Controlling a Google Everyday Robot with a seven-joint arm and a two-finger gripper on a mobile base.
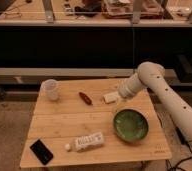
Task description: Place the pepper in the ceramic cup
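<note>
Nearest us, lower left, lies a black slab (41, 151). The pepper (85, 98) rests mid-frame, ungrasped, right of the ceramic cup (50, 89). Our gripper (118, 101) hangs by the pale block (109, 97), its grip state we cannot tell; we judge the reach needs a leftward shift.

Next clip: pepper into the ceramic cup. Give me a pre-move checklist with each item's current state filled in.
1. Pepper reachable: ok. The pepper lies alone on the table, touching nothing.
2. Ceramic cup ready: ok. The ceramic cup stands upright near the far left corner.
3. Hand above the pepper: not ok. The hand hangs by the far rim of the green bowl, to the right of the white block.
4. Hand empty: cannot tell.
5. Route from pepper to cup: ok. Nothing lies between them.
6. Route from hand to pepper: not ok. The white block sits between them.
</note>
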